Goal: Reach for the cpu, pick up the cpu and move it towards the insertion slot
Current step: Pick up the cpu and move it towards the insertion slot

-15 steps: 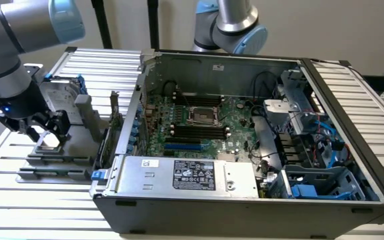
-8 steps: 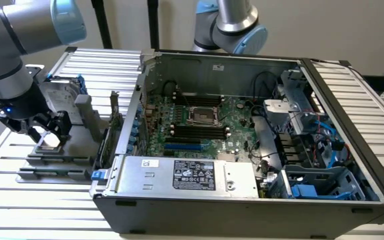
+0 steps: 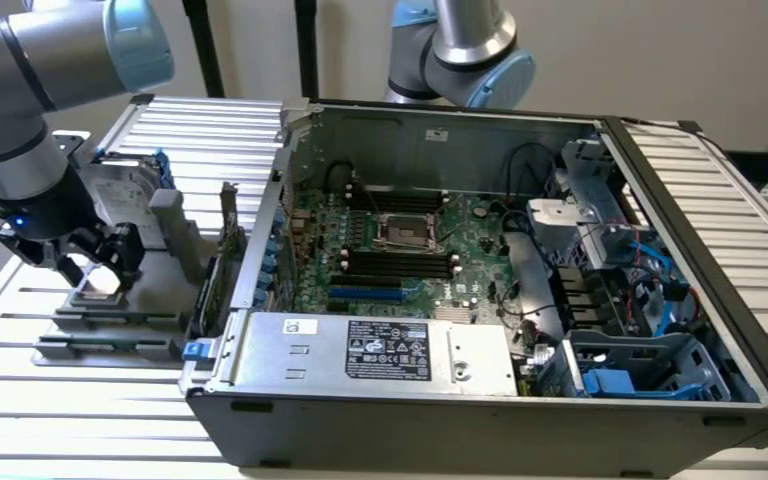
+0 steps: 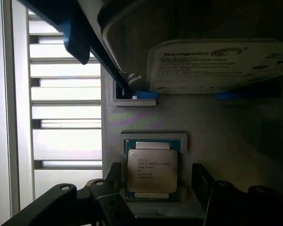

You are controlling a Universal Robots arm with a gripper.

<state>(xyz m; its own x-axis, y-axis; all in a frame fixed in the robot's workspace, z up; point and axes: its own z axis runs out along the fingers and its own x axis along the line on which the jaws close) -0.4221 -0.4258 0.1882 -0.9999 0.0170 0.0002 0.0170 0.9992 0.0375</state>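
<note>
The cpu [image 4: 152,169], a flat square chip with a silver-grey top, lies in a recess of a grey holder [image 4: 146,120]. My gripper [image 4: 155,182] is low over it and open. One dark finger [image 4: 114,175] stands on each side of the chip, with a small gap to its edges. In the exterior view the gripper [image 3: 95,262] hangs over the holder at the exterior view's left, and the cpu [image 3: 96,274] shows as a pale patch between the fingers. The insertion slot [image 3: 404,232], a shiny-framed square socket, sits on the green board inside the open computer case.
An upright silver hard drive [image 4: 217,66] in a blue frame stands close behind the cpu on the same holder. The case wall [image 3: 244,250] rises between the holder and the board. Black memory slots [image 3: 398,265] flank the socket. A power supply [image 3: 384,350] fills the left part of the case's front.
</note>
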